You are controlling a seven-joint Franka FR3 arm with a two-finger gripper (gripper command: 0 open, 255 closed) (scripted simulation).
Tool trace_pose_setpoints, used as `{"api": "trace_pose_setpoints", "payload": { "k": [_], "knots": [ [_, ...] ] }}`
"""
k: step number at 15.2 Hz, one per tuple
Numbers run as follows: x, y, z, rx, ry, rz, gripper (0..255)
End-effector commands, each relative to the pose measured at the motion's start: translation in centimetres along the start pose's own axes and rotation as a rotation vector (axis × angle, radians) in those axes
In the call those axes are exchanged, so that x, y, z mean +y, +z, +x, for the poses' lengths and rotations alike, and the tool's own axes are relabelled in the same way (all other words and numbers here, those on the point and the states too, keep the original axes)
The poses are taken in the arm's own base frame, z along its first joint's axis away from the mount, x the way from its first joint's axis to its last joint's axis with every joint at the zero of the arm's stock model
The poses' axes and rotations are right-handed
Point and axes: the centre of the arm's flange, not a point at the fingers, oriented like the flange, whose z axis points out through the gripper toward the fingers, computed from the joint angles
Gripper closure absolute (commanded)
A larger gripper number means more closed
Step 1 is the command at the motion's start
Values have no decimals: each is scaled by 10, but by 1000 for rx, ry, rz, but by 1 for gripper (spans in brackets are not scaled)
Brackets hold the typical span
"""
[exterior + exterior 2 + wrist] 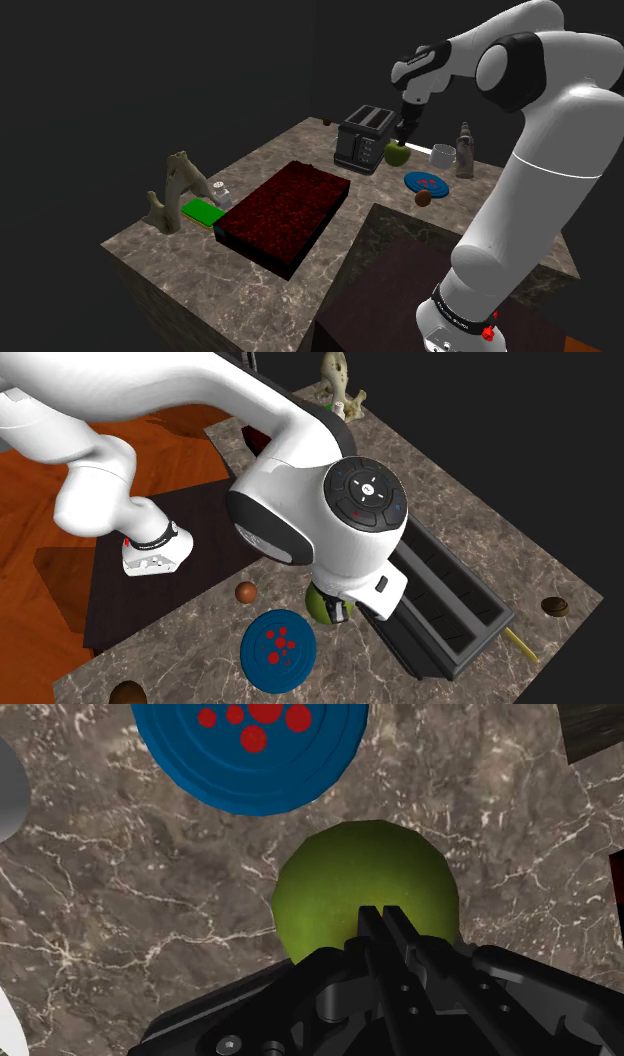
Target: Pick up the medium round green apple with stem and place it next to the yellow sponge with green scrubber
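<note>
Green apple (397, 153) is what I'm watching: it sits on the marbled counter (200, 255), just beside the toaster's near corner. Sweeping the shoulder view from its left, I see a pale branching figure (172, 192) at the counter's far-left end. The sponge (203, 211), green on top, lies at its foot. A small jar (221, 190) stands just behind the sponge, and next comes a big dark red block (285, 215). The dark toaster (362, 140) follows, with the apple at its right side, well apart from the sponge.

The gripper (404, 130) hangs right above the apple. On the wrist feed its two black fingers (381, 912) meet with nothing between them. The apple's rounded top shows just beyond their tips, and I can't tell whether they touch its skin.

Further right lies a blue plate (427, 182) with red dots, near the apple. A brown ball (423, 198) sits at the plate's near edge. A white cup (445, 155) and a bottle (464, 150) stand behind the plate.
</note>
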Motion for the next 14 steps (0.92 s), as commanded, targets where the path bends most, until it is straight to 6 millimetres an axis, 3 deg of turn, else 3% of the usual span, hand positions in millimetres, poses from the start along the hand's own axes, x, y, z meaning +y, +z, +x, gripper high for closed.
{"api": "trace_pose_setpoints", "payload": {
  "k": [1, 14],
  "knots": [
    [0, -10, -1, 0, 0, 0, 255],
    [-3, -79, -2, 0, 0, 0, 255]
  ]
}}
